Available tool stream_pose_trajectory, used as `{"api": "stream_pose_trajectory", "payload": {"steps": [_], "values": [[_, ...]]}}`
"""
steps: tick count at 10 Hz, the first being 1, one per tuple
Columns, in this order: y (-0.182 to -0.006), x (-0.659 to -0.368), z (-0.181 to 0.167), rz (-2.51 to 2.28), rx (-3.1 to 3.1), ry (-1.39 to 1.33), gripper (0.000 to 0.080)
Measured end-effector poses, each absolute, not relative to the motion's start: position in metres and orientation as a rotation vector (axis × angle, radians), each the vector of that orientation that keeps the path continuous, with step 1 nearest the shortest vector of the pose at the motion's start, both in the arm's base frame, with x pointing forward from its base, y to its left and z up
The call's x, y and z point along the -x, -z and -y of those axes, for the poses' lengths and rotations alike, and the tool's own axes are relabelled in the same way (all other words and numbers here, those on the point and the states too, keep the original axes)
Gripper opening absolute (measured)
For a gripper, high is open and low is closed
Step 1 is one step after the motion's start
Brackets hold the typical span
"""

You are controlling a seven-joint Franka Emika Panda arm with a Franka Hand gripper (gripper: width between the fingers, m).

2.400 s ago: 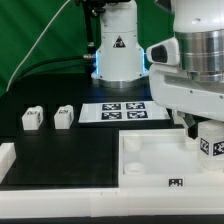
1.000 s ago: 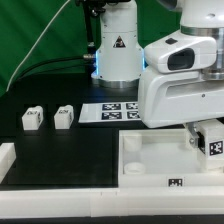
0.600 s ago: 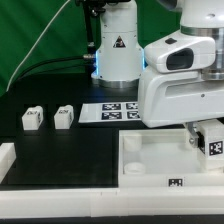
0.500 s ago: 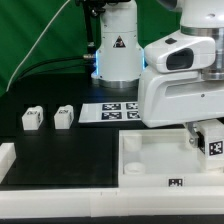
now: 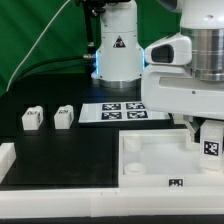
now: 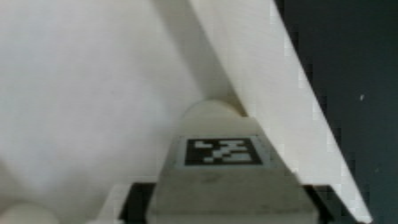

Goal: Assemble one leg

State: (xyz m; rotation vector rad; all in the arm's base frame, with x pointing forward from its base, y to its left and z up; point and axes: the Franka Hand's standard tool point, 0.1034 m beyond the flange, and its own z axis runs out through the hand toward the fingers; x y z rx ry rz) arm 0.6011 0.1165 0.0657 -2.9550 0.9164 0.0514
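My gripper [image 5: 208, 128] hangs over the near right corner of the large white tray-like part [image 5: 150, 165], shut on a white leg [image 5: 211, 139] with a black-and-white tag. In the wrist view the leg [image 6: 224, 150] stands between the two dark fingers [image 6: 143, 203], tag facing the camera, its tip against the tray's raised rim [image 6: 267, 90]. Whether the tip sits in a corner socket is hidden. Two more legs [image 5: 31, 119] [image 5: 65, 116] lie on the black table at the exterior view's left.
The marker board [image 5: 122, 111] lies behind the tray, in front of the arm's base [image 5: 117, 55]. A white block [image 5: 6, 160] sits at the left edge. The arm's big white wrist housing [image 5: 185, 80] covers the table behind the tray's right part.
The wrist housing has turned. The leg in the gripper has stayed over the same corner of the tray.
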Motion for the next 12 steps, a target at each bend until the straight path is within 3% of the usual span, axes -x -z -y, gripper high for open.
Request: {"api": "stream_pose_trajectory", "payload": {"steps": [4,8,9,10,12], "values": [[-0.0651,-0.6008,-0.1177,-1.608,2.613,-0.103,0.0291],[-0.0638,-0.5998,-0.1209,-1.789,2.483,-0.129,0.0291],[-0.0635,-0.5988,-0.1213,-1.779,2.493,-0.135,0.0559],[-0.0633,-0.5976,-0.122,-1.757,2.511,-0.142,0.0621],[-0.0683,-0.5978,-0.1206,-1.652,2.577,-0.143,0.0641]]}}
